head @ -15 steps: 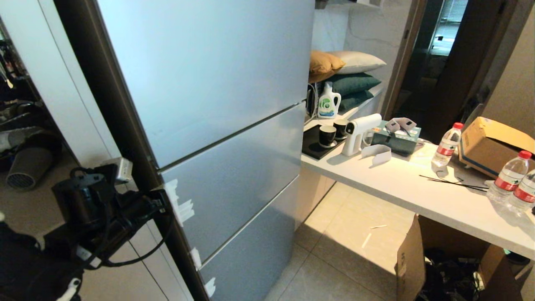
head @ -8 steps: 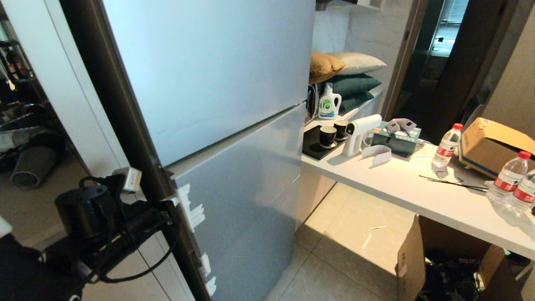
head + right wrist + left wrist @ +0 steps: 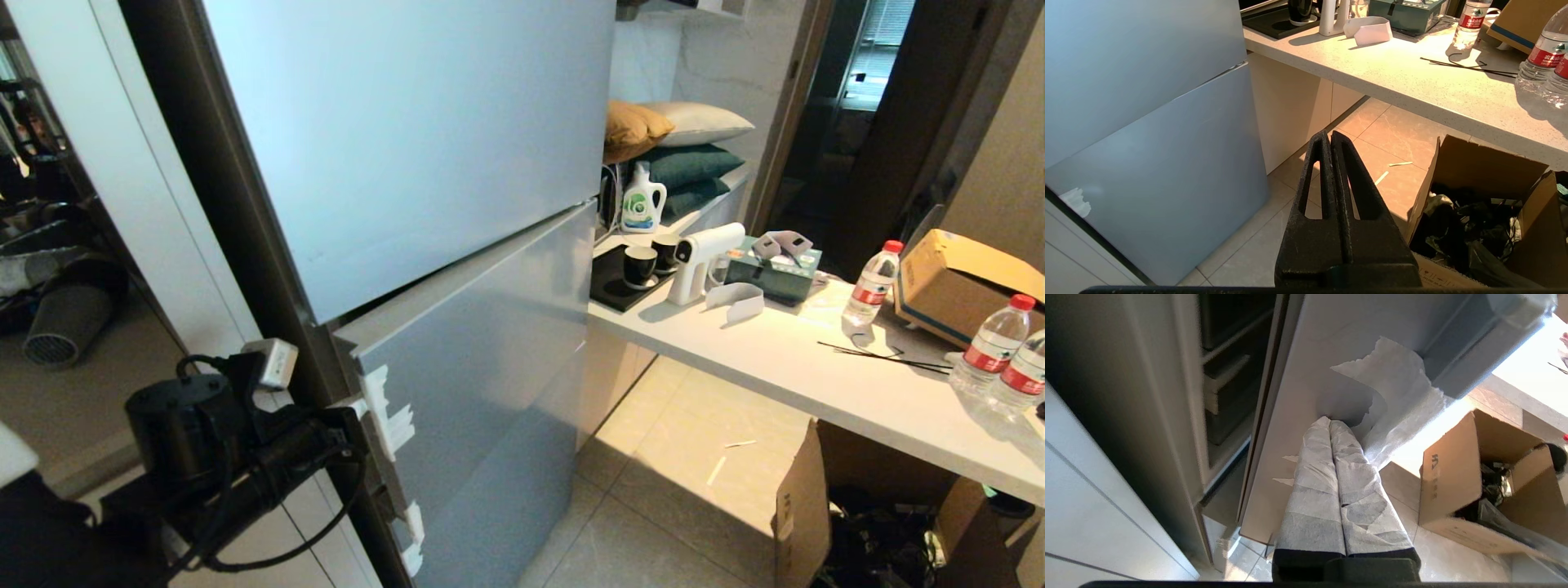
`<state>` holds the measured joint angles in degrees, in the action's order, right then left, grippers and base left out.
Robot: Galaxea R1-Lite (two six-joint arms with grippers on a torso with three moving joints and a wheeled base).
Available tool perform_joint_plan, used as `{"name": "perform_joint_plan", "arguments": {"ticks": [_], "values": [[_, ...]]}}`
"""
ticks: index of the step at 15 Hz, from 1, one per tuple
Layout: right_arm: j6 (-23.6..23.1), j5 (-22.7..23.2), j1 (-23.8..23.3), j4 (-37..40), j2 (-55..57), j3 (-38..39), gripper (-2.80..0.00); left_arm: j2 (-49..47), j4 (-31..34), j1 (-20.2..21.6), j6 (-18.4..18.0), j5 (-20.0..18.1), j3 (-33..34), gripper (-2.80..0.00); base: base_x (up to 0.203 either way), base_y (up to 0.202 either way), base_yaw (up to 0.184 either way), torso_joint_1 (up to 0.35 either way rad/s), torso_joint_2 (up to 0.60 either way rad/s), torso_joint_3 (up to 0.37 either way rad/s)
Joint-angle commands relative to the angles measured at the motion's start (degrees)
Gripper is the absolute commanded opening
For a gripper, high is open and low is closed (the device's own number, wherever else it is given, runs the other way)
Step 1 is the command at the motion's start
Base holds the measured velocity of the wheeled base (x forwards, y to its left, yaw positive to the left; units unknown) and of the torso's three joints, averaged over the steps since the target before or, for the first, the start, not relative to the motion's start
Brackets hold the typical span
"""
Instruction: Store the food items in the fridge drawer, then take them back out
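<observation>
Tape-wrapped left hand (image 3: 1329,424), fingers pressed together, touches the part-open fridge drawer (image 3: 482,343).

The wide matte silver-blue fridge drawer (image 3: 482,343) sits between the taller top door (image 3: 392,139) above and the lowest front (image 3: 498,506) below, its left side standing out ahead of both. The left gripper (image 3: 1329,424) touches the drawer's left edge, beside the white tape scraps (image 3: 390,412). Right of the fridge runs a pale stone counter (image 3: 784,367), bearing clear plastic water bottles (image 3: 992,347). Under it stands an open brown cardboard box (image 3: 804,506) on the floor.
</observation>
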<state>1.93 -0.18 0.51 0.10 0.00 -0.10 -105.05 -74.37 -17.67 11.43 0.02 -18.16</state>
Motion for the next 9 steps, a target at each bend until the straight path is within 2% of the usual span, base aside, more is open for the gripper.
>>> {"name": "perform_joint_plan", "arguments": {"ticks": [1,9], "values": [[0.01,0.01,0.02,-0.01,0.09,0.01,-2.8,-0.16,-2.21,-2.08,0.08,0.06,1.17,-2.8,0.0,0.0,0.0,0.0,0.0,0.0],[0.01,0.01,0.02,-0.01,0.09,0.01,-2.8,0.45,-3.41,-8.01,0.17,-0.02,3.43,-2.8,0.0,0.0,0.0,0.0,0.0,0.0]]}}
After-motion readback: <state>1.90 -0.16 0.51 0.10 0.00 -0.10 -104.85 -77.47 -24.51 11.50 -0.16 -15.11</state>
